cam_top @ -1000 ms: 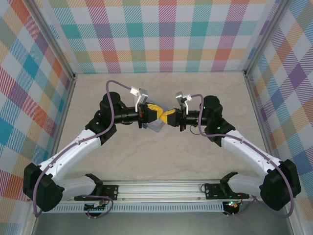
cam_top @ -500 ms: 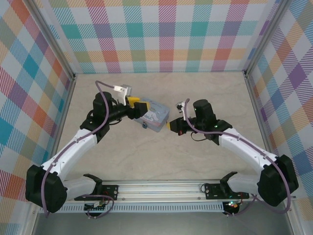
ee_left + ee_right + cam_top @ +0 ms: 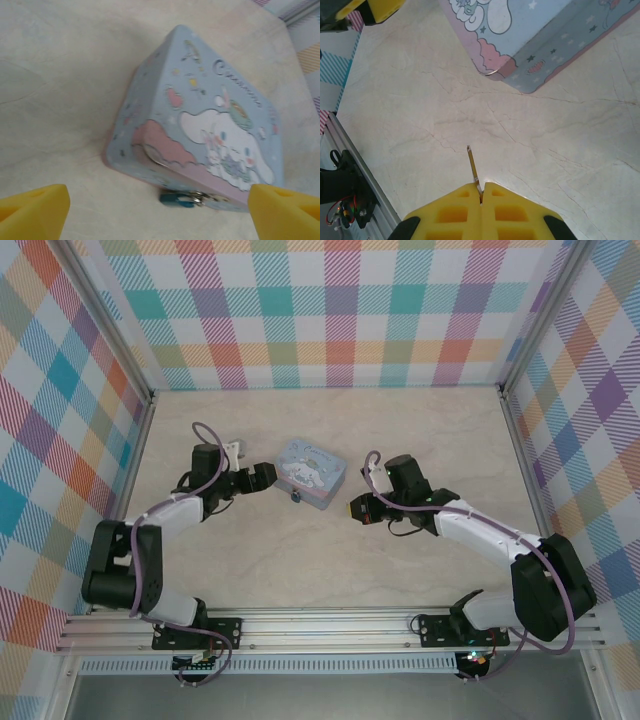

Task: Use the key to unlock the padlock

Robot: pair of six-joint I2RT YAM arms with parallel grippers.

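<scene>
Padlock (image 3: 182, 200) first: a tiny blue body with a glint of silver, sitting tight against the bottom edge of the tin box (image 3: 312, 472); from above it shows as a small dark speck (image 3: 297, 498) on the tin's near-left side, resting by the table (image 3: 330, 570). The tin lies flat around mid-table with its pale-blue cartoon lid facing up; whether the shackle is shut I cannot tell at this size.

Over to the left gripper (image 3: 266, 478): it is just left of the tin and not touching it; on its own wrist camera the left gripper (image 3: 160, 220) has its yellow fingers (image 3: 32, 210) spread wide to either edge of the picture, with nothing between them but bare marbled table and the tin beyond; wide open and empty-handed.

Now the right gripper (image 3: 353, 510): it is right of the tin and a little nearer, well clear of the padlock; seen from its wrist, the right gripper (image 3: 481, 192) has its yellow pads pressed together, and pinched in the seam is the key (image 3: 472, 167); a thin grey sliver pokes out past the fingertips, leaning slightly left and aimed towards the tin's corner; the key is apart from tin and padlock alike, with open table between.
</scene>
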